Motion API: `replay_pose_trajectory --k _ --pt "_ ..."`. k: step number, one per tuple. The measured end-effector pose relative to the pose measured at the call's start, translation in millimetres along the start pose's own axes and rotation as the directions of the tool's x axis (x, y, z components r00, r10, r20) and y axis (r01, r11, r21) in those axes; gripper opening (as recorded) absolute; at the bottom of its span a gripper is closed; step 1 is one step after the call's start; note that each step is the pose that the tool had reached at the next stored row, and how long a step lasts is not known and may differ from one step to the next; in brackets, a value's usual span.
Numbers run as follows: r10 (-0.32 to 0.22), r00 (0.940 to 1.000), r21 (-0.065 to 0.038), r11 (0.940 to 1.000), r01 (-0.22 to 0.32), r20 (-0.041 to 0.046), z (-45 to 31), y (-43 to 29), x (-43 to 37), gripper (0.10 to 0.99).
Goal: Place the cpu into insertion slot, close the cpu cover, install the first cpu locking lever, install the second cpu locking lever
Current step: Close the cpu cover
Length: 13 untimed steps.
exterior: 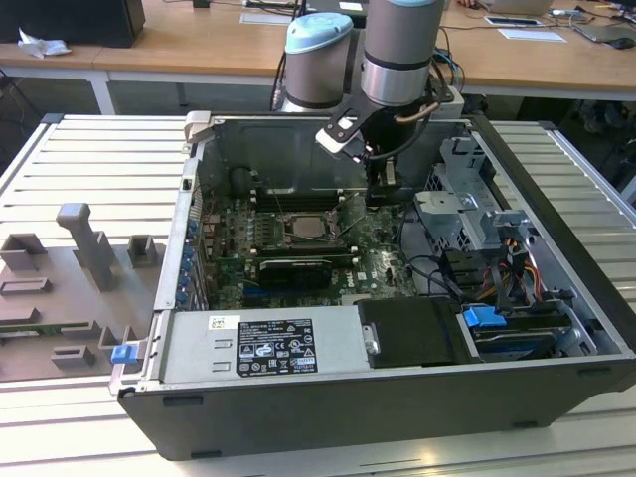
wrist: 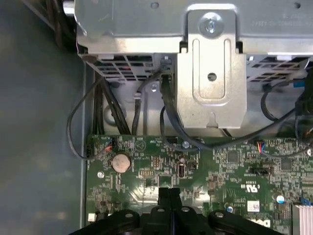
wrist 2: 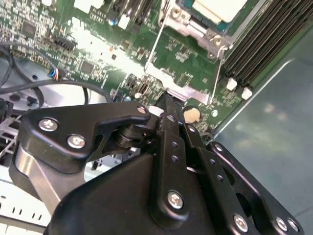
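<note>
Cpu (wrist 2: 215,7) lies near, not touching, closed fingers (wrist 2: 170,122).

Arm (exterior: 397,60) vertical, hand (exterior: 383,192) pointing down, fingers (wrist: 165,195) pressed together.

The exterior view looks down from the near side onto the whole computer case (exterior: 298,397) on the worktop (exterior: 89,169). Both wrist views sit close over the motherboard (wrist: 234,161), looking past the tool (wrist: 169,193): the second wrist view toward the memory slots (wrist 2: 259,44), the first wrist view toward the drive cage (wrist: 210,88).
</note>
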<state>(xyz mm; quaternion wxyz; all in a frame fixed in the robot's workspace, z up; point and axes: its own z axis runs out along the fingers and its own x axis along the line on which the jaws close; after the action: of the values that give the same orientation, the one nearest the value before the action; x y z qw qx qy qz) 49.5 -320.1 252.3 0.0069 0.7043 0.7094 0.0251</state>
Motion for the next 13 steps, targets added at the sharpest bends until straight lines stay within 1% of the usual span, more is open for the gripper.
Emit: replay_pose_trajectory --k 1,2,7,13 --pt "0.0 1.0 0.006 1.0 0.0 -0.0003 0.0 -2.0 0.0 0.106" --pt "0.0 1.0 0.007 1.0 0.0 -0.0002 -0.1 -4.0 0.0 0.106" --pt "0.0 1.0 0.008 1.0 0.0 -0.0001 -0.1 -8.8 0.0 0.106" --pt "0.0 1.0 0.007 1.0 0.0 -0.0001 -0.3 -12.6 0.1 0.106"
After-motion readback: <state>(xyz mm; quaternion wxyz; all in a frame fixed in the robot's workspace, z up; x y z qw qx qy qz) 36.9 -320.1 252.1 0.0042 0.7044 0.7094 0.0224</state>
